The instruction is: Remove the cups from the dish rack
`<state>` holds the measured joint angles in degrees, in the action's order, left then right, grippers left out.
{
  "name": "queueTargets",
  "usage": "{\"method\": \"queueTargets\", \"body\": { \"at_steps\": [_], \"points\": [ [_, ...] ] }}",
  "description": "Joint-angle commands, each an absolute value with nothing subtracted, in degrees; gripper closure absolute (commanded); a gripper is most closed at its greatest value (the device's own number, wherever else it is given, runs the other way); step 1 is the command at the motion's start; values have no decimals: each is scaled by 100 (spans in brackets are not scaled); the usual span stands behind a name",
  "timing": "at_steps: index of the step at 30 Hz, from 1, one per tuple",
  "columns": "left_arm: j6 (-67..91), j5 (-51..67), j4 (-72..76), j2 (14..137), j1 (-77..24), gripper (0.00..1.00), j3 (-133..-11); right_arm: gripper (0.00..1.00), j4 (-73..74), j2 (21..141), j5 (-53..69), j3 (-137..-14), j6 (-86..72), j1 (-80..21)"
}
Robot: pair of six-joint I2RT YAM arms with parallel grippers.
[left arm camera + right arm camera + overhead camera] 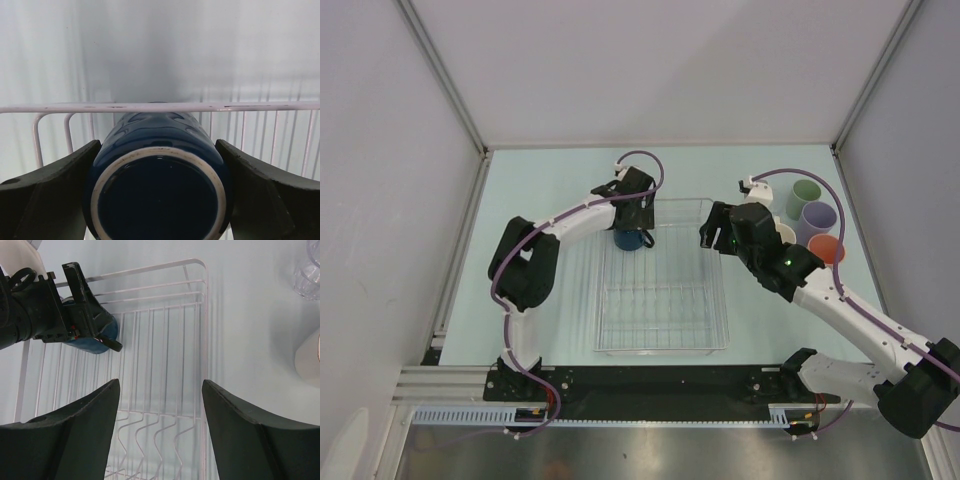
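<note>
Walls point(380, 200) close the pale surface point(550, 180) on the left, the far side and the right, with metal frame rails running along its edges. The left arm point(570, 213) bends out from the near edge and reaches over the far left corner of the dish rack point(601, 300). A strip of bare surface shows between the rack's left wall and the left rail.

The left jaws stand one on each side of the dark blue mug point(157, 150). The mug sits between them inside that corner, its unglazed foot ring turned toward the wrist camera. The finger faces look tight against its sides, but I cannot tell whether they press it or only flank it. Just beyond these jaws runs the rack's white top wire point(160, 106), with upright wires under it.

Nearward of them the wire grid point(660, 300) lies open to the rack's near wall.

The right jaws are spread wide with nothing between them, hanging above the rack's far right part. Plain wire shows under the gap, the rack's right edge passes below the right-hand finger, and the rounded far right corner lies ahead.

Right of these jaws, off the rack on the surface, stand the clear glass point(309, 270) and the cream-white mug point(310, 357). Farther right, the sage green tumbler point(807, 195), lavender tumbler point(818, 217) and salmon-orange tumbler point(827, 248) stand close together in a row near the right rail.
</note>
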<state>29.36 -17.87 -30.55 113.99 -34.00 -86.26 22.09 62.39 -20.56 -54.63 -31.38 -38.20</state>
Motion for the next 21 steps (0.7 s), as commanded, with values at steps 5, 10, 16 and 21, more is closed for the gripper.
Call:
{"method": "queueTargets", "body": {
  "at_steps": [5, 10, 16, 21],
  "points": [
    [2830, -2065, -3208, 10741, -3436, 100, -8455, 28, 2092, 6161, -2127, -5493, -3076, -3858],
    [2681, -1802, -2989, 10056, -3489, 100, -8385, 28, 2135, 6073, -2171, -5572, -3041, -3858],
    [2610, -1258, -2848, 9343, -3507, 100, -8543, 28, 2197, 5942, -2188, -5625, -3059, -3858],
    [2733, -355, -2261, 8737, -3498, 100, -8228, 28, 2083, 5757, -2066, -5493, -3146, -3858]
  ]
}}
